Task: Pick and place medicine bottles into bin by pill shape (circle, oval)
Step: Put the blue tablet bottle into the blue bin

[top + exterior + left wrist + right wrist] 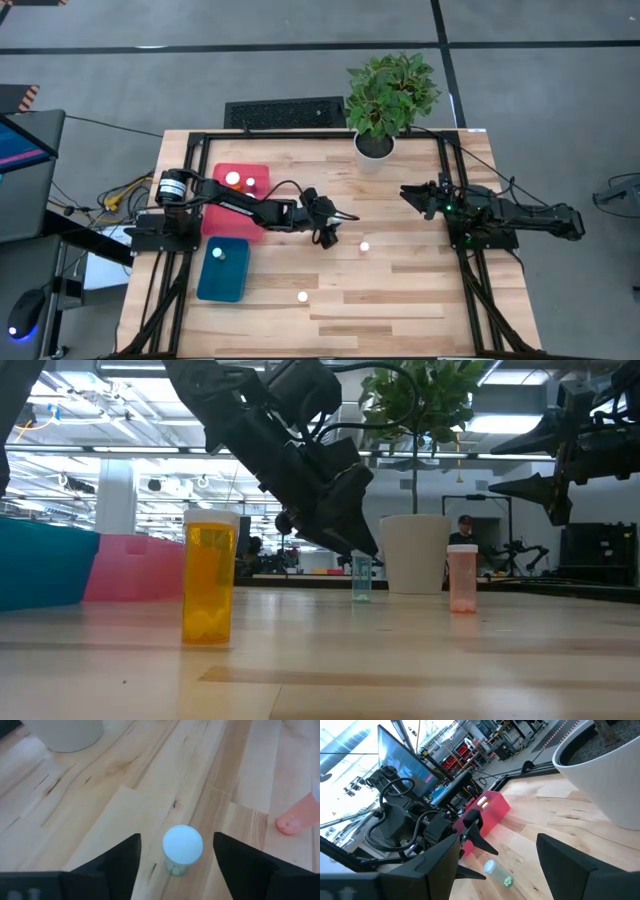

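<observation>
Left end effector [175, 857] spread around clear bottle [182, 847], bare wood beyond

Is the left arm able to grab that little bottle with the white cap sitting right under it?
Probably yes. The left gripper is open, its fingers on either side of the small bottle, with only bare table around it. The pink bottle stands well off to one side.

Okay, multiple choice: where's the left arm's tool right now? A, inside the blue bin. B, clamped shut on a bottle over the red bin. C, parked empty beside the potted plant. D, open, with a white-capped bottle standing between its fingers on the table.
D: the left wrist view shows the left tool open, its two dark fingers on either side of a white-capped bottle that stands on the wooden table.
</observation>
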